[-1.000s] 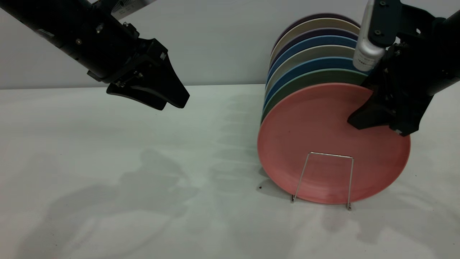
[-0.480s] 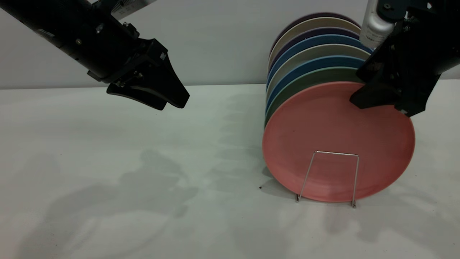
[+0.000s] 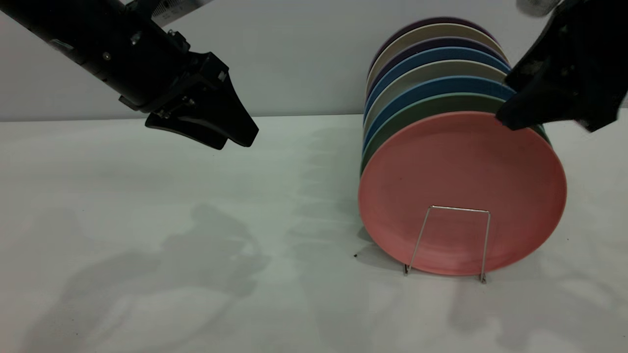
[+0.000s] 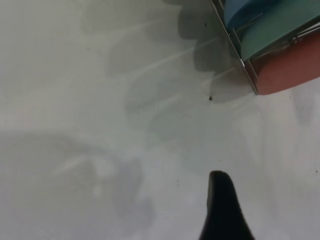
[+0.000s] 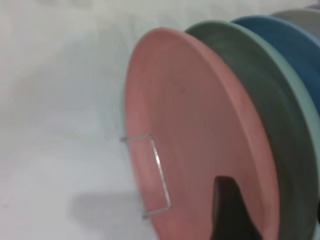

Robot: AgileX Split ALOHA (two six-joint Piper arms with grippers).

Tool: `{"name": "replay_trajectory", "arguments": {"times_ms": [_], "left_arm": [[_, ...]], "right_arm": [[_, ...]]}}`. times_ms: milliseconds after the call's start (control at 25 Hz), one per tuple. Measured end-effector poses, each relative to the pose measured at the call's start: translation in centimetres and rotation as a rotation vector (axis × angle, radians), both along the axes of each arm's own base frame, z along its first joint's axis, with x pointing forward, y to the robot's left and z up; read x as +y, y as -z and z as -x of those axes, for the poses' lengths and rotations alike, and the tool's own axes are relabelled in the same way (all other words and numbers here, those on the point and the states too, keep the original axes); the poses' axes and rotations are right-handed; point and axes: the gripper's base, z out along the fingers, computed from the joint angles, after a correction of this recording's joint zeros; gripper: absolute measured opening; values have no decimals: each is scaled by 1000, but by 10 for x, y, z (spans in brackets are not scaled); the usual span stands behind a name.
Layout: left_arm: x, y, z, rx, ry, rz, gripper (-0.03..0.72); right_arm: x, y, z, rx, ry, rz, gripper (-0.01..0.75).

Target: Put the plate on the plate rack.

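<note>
Just below the right claw (image 3: 539,115) (spread, gripping nothing) the plate (image 3: 461,191) stands upright in the plate rack (image 3: 449,242).

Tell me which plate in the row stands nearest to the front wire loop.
The salmon-pink plate: it stands frontmost, directly behind the plate rack's front loop, with the green plate behind it.

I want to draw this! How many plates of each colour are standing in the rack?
Pink plate: 1
Green plate: 1
Blue plates: 2
Grey plate: 1
Purple plates: 2
Cream plate: 1
Total: 8
</note>
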Motion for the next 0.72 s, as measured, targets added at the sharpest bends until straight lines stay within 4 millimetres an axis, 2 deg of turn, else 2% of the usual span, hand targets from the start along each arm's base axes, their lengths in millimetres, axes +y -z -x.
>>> {"name": "replay_trajectory", "arguments": {"times_ms": [120, 280, 400, 560, 720], "left_arm": [[8, -16, 0, -45, -12, 1, 499], [33, -55, 3, -145, -80, 22, 499], [53, -91, 12, -229, -133, 41, 499], [65, -136, 38, -305, -153, 75, 499], [72, -177, 80, -347, -153, 57, 499]], "right_arm": [[-3, -17, 11, 13, 50, -19, 404], [-10, -45, 32, 25, 134, -57, 360], [-15, -64, 52, 42, 191, -75, 336], [-25, -87, 84, 72, 273, -79, 331], [-39, -114, 121, 38, 443, -163, 331]]}}
